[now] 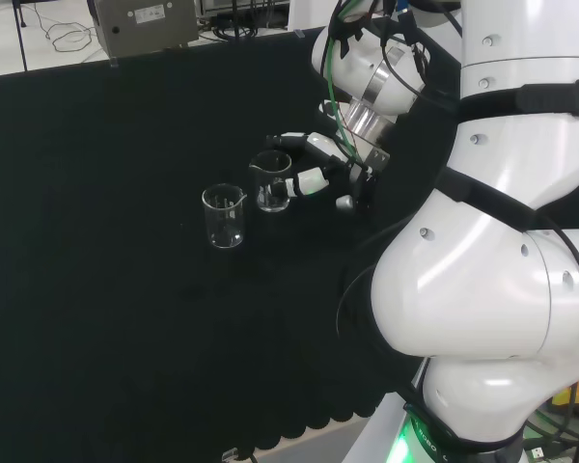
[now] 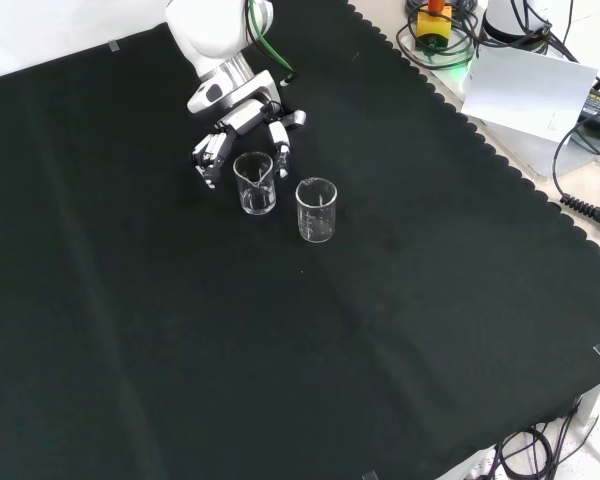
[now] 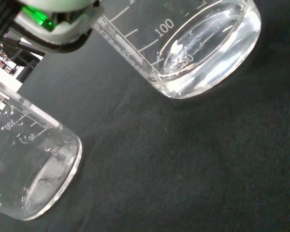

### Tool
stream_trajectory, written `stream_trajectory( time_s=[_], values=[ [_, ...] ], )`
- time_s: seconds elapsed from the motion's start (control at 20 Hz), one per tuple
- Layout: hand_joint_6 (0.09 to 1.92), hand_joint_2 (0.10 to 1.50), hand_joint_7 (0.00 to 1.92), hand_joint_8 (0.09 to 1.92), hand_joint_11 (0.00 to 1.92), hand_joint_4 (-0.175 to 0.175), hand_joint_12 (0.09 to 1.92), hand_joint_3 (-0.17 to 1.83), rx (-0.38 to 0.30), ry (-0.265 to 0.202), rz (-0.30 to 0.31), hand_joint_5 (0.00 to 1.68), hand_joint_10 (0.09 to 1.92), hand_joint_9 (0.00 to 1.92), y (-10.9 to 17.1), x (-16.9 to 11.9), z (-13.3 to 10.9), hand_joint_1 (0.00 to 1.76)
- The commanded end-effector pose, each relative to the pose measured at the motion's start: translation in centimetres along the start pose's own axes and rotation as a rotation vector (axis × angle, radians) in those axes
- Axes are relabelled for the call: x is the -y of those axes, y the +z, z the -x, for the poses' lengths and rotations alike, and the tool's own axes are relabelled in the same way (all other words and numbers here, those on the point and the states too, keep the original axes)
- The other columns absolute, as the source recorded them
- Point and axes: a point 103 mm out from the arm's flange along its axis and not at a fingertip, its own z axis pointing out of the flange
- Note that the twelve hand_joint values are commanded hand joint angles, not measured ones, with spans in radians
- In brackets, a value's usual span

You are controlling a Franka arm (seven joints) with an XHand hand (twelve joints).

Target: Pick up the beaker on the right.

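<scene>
Hand: the hand (image 2: 242,128) is low over the cloth in the upper middle of the front view, with its fingers (image 2: 208,158) spread and only a little bent, reaching down on both sides of one beaker; it holds nothing
Hand in head view: the hand (image 1: 320,172) is in the centre of the frame, left of the big white arm links, with one finger above the beaker's rim and one against its right side
Contact: I cannot tell if the fingers touch the glass or are just beside it
Near beaker: the near beaker (image 2: 254,183) stands upright on the cloth between the fingers; in the head view it (image 1: 270,180) is the right one of the two
Other beaker: the other beaker (image 2: 316,209) stands upright just beside, lower right of the first in the front view, and lower left (image 1: 224,215) in the head view; the two are apart
Wrist view: two clear beaker bases with printed scale lines, one (image 3: 208,53) and another (image 3: 31,169), stand on the cloth
Cloth: the black cloth (image 2: 280,350) covers the bench
</scene>
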Motion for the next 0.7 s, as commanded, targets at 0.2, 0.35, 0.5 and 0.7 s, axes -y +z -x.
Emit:
stream_trajectory(
  time_s=[0.2,0.35,0.5,0.7],
  values=[
    [0.09,0.57,0.41,0.72,0.15,-0.060,1.38,0.39,-0.042,-0.015,-0.014,0.55,0.64,0.53,0.84,-0.55,-0.61,0.79],
    [0.09,0.57,0.42,0.72,0.16,-0.058,1.37,0.40,-0.043,-0.014,-0.011,0.56,0.63,0.55,0.80,-0.45,-0.61,0.79],
    [0.09,0.57,0.44,0.71,0.16,-0.057,1.37,0.40,-0.053,-0.006,0.034,0.57,0.62,0.56,1.11,-0.53,-0.92,0.81],
    [0.12,0.57,0.46,0.70,0.19,-0.057,1.36,0.43,-0.037,-0.013,0.060,0.61,0.61,0.59,0.99,-0.34,-1.09,0.87]
  ],
)
